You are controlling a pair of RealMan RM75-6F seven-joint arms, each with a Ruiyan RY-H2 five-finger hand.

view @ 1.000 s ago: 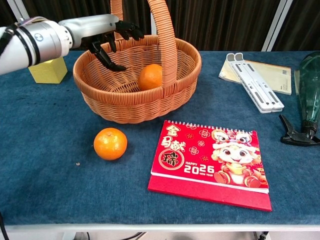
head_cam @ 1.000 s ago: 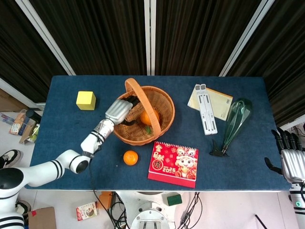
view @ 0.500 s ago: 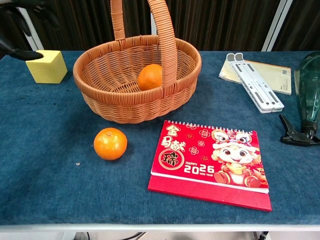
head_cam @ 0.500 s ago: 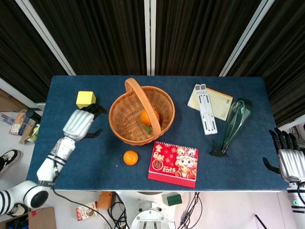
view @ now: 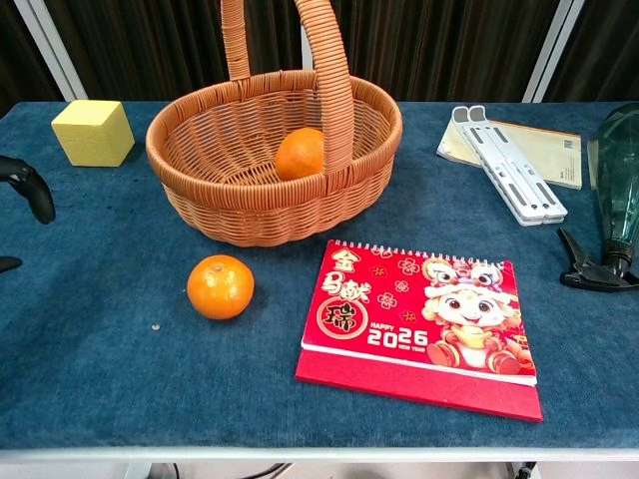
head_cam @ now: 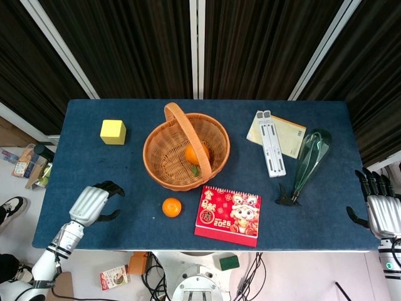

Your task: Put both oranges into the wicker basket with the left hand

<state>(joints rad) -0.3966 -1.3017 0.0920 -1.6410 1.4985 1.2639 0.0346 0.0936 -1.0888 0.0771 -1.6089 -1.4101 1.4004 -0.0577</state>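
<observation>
One orange [head_cam: 196,154] [view: 301,153] lies inside the wicker basket [head_cam: 160,168] [view: 240,205], behind its tall handle. The other orange [head_cam: 171,207] [view: 221,286] sits on the blue cloth just in front of the basket. My left hand [head_cam: 91,202] [view: 26,190] hovers near the table's front left, well left of the loose orange, fingers spread and holding nothing. At the table's right edge my right hand [head_cam: 381,208] rests open and empty, seen only in the head view.
A red 2026 calendar [head_cam: 229,212] [view: 424,328] lies right of the loose orange. A yellow cube [head_cam: 113,132] [view: 93,132] stands at the back left. A white folding stand on a notebook [head_cam: 273,141] [view: 511,162] and a green bottle [head_cam: 309,160] [view: 620,185] occupy the right side.
My left hand has drawn out of the basket, swung left past the yellow cube and back toward the front left edge. One orange stays in the basket.
</observation>
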